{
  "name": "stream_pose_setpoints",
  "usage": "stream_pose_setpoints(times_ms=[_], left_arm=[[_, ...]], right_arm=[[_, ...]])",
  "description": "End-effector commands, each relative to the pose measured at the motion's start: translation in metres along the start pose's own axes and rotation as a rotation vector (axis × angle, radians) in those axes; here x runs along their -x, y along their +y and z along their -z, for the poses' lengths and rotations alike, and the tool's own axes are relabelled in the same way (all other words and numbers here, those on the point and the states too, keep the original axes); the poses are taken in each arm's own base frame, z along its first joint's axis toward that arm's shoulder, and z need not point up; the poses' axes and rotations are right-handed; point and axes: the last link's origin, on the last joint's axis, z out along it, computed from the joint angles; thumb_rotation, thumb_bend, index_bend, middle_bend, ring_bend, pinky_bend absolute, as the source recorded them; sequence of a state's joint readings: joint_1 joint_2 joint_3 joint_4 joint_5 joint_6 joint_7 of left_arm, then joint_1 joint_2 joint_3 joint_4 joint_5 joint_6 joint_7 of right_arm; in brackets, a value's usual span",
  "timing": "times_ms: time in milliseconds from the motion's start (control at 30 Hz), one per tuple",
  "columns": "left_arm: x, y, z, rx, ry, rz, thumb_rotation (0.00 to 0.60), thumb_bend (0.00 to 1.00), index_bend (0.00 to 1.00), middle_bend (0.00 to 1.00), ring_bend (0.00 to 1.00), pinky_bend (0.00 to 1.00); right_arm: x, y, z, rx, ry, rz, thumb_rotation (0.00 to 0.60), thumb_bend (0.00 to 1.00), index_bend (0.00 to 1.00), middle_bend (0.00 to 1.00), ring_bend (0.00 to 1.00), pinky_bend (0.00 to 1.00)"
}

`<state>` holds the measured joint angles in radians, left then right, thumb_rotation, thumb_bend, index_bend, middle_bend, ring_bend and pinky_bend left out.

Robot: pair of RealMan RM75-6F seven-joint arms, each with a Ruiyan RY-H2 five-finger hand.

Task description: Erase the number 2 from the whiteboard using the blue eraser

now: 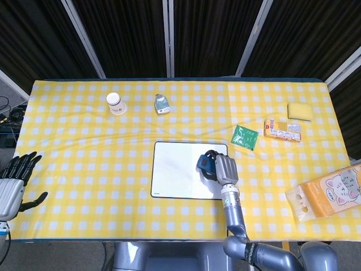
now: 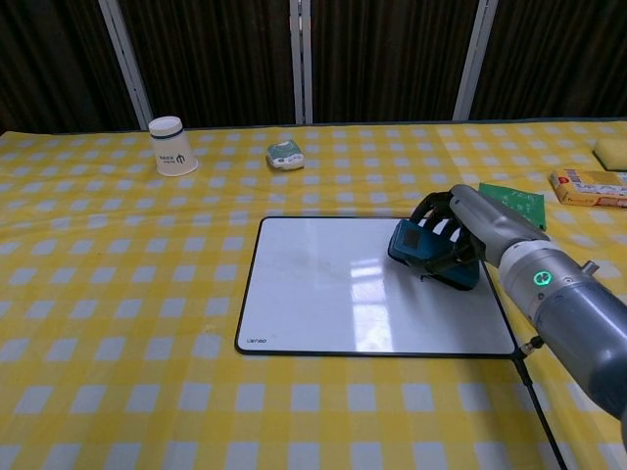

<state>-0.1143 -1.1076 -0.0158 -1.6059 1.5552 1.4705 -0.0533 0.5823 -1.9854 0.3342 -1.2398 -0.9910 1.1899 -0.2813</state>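
The whiteboard [image 1: 180, 178] [image 2: 333, 289] lies flat near the table's front middle, its surface showing white with only a small dark trace beside the eraser. My right hand [image 1: 224, 167] [image 2: 468, 227] grips the blue eraser [image 1: 204, 164] [image 2: 419, 251] and presses it on the board's right edge, near the far corner. My left hand [image 1: 12, 182] hovers at the table's left edge with fingers spread, holding nothing. It shows only in the head view.
A paper cup [image 1: 116, 103] and a small green-white packet [image 1: 162, 104] stand at the back left. A green sachet [image 1: 245, 136], a yellow box [image 1: 284, 130] and a yellow sponge [image 1: 299, 110] lie to the right. A cat-print bag [image 1: 330, 192] sits at the front right.
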Motion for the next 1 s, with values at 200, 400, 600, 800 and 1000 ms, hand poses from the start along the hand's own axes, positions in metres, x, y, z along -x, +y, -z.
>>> stream_pose_setpoints(times_ms=[200,400,600,800,1000], left_arm=[[-0.002,0.000,-0.002,-0.002,0.006,0.005,0.600,0.25,0.05,0.00,0.00,0.00],[-0.001,0.001,-0.001,0.009,0.000,0.007,0.600,0.25,0.05,0.00,0.00,0.00],[-0.001,0.001,-0.001,0.011,-0.002,0.009,0.600,0.25,0.05,0.00,0.00,0.00],[0.001,0.001,0.000,0.011,-0.008,0.007,0.600,0.25,0.05,0.00,0.00,0.00],[0.001,0.001,0.000,0.009,-0.010,0.005,0.600,0.25,0.05,0.00,0.00,0.00]], right_arm=[[0.016,-0.017,0.004,-0.030,-0.045,-0.011,0.600,0.36,0.86,0.71,0.66,0.72],[0.030,-0.035,0.001,-0.060,-0.063,-0.019,0.600,0.36,0.86,0.71,0.66,0.72],[0.038,-0.057,-0.002,-0.109,-0.066,-0.015,0.600,0.36,0.86,0.71,0.66,0.72],[0.037,-0.062,-0.006,-0.118,-0.058,0.001,0.600,0.36,0.86,0.71,0.66,0.72],[0.030,-0.046,-0.011,-0.079,-0.042,0.023,0.600,0.36,0.86,0.71,0.66,0.72]])
